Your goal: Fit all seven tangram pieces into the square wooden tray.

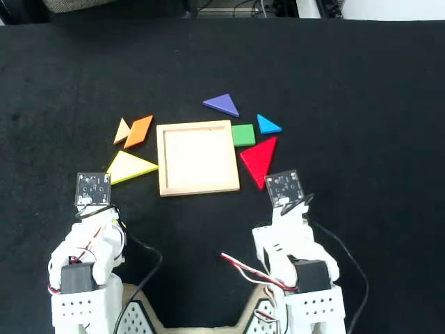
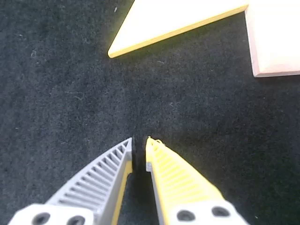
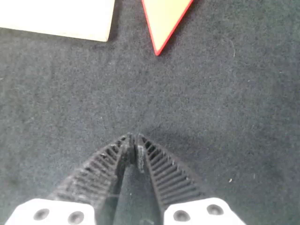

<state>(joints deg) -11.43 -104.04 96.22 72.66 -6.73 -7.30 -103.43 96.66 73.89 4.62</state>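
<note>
Black ribbed fingers on my right tool (image 3: 133,137) are pressed tight together, with nothing between them. My left tool (image 2: 139,140), one finger grey and one yellow, is pinched closed too and holds nothing. Both hang over the dark cloth.

Up close, my right camera catches the tip of the red triangle (image 3: 166,18) and a corner of the wooden tray (image 3: 56,16). My left camera catches an edge of the yellow triangle (image 2: 173,21) and another tray corner.

From up high I see more. The tray's inside is bare wood, and all seven pieces lie around it. The green square (image 1: 243,135) sits just beside its right side, and the blue triangle (image 1: 267,125) is near that. The purple triangle (image 1: 222,105) lies beyond the tray. The orange piece (image 1: 138,131) and pale triangle (image 1: 122,131) lie on its left.

The worktop (image 1: 348,83) is covered in black cloth. Past its far edge are dark cables (image 1: 243,7) and something white.
</note>
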